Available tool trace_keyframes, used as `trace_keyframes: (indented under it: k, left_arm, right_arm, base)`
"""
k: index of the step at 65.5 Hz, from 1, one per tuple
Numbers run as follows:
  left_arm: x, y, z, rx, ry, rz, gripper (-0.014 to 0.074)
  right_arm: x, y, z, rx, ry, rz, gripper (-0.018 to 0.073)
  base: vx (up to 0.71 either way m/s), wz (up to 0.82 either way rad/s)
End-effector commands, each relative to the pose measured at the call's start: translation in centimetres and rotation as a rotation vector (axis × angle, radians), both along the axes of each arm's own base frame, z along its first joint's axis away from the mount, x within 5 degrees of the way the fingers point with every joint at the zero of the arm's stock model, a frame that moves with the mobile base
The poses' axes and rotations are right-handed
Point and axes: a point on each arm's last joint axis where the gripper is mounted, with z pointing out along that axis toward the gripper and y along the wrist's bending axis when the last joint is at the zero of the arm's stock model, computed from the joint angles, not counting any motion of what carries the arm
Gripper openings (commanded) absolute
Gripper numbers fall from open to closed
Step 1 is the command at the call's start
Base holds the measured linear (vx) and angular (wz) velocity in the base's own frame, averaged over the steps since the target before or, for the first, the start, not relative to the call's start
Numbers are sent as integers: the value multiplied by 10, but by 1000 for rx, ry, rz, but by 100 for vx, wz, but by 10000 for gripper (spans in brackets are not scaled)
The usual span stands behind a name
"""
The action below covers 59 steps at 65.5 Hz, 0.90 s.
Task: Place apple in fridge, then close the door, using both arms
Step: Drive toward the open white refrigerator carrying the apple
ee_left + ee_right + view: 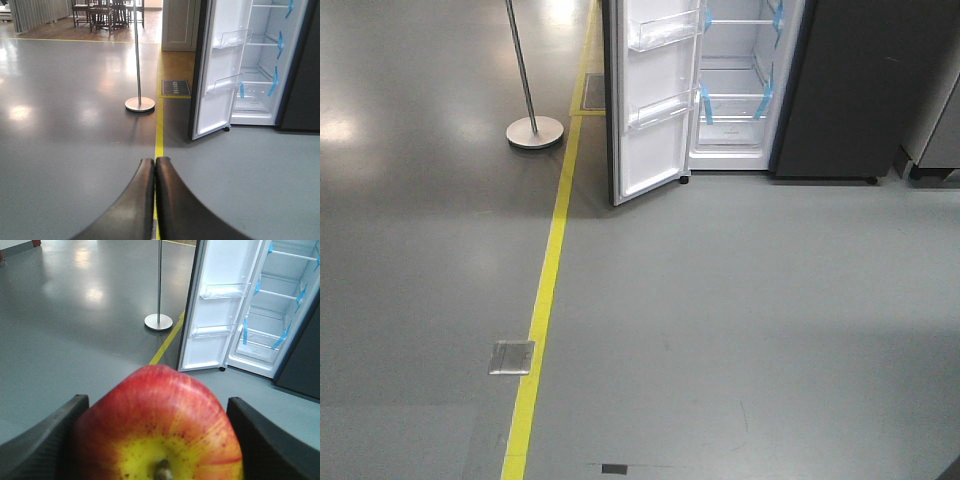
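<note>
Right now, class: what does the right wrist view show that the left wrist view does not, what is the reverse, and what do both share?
Only the right wrist view: the apple, held in the right gripper. Only the left wrist view: the left gripper, shut and empty, a dark floor mat, and chairs at the back. Both: the fridge with its door open, the metal stand on its round base, and the yellow floor line.
</note>
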Motion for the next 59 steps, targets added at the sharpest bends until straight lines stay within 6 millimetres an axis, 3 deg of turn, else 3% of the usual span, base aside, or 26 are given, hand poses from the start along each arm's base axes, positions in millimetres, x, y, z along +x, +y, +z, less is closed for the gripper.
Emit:
trace_keyframes:
  k: [1, 59]
  left_arm:
    - [-1, 1, 13, -10, -101, 7, -6]
    - [-1, 1, 13, -10, -101, 7, -6]
  right_arm:
    - [-5, -1, 17, 32, -114, -18, 77]
    - [-5, -1, 17, 32, -114, -18, 77]
  base:
    - [21, -4]
    - [22, -4]
